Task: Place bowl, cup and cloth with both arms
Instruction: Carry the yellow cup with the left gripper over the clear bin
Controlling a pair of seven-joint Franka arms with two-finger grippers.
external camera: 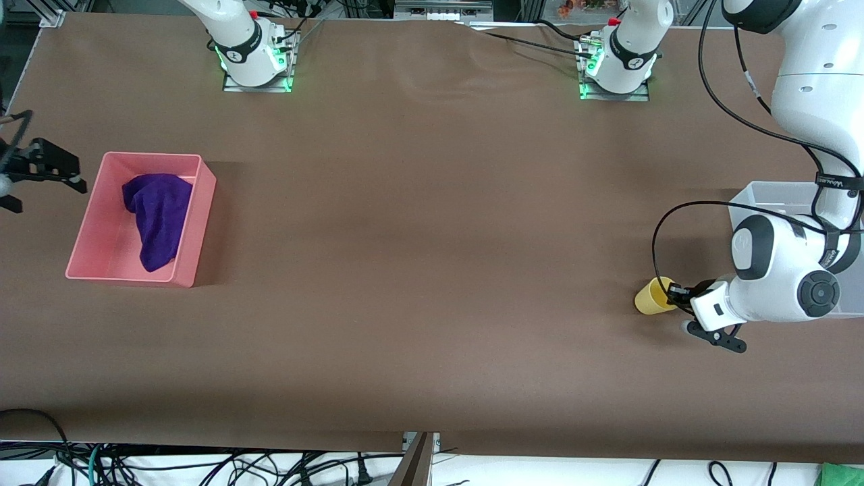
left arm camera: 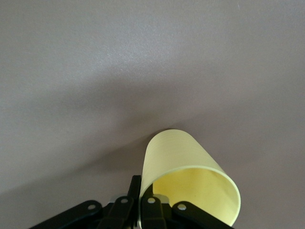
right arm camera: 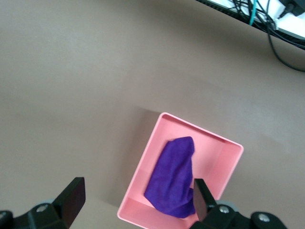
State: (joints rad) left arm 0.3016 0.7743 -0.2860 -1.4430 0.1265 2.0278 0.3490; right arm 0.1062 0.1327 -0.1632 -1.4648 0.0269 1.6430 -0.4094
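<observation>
The yellow cup (external camera: 652, 296) is roughly upright, low at the table near the left arm's end. My left gripper (external camera: 673, 295) is shut on its rim, one finger inside and one outside, as the left wrist view shows for the gripper (left arm camera: 142, 192) and the cup (left arm camera: 183, 164). The purple cloth (external camera: 156, 217) lies in the pink bin (external camera: 202, 223) at the right arm's end. My right gripper (external camera: 59, 173) is open and empty, up over the table beside that bin. In the right wrist view the gripper (right arm camera: 137, 194) is over the bin (right arm camera: 143, 167) with the cloth (right arm camera: 174, 176). The bowl is out of view.
A clear plastic bin (external camera: 769, 196) stands at the left arm's end, partly hidden by the left arm. Cables hang along the table's edge nearest the front camera (external camera: 270, 466).
</observation>
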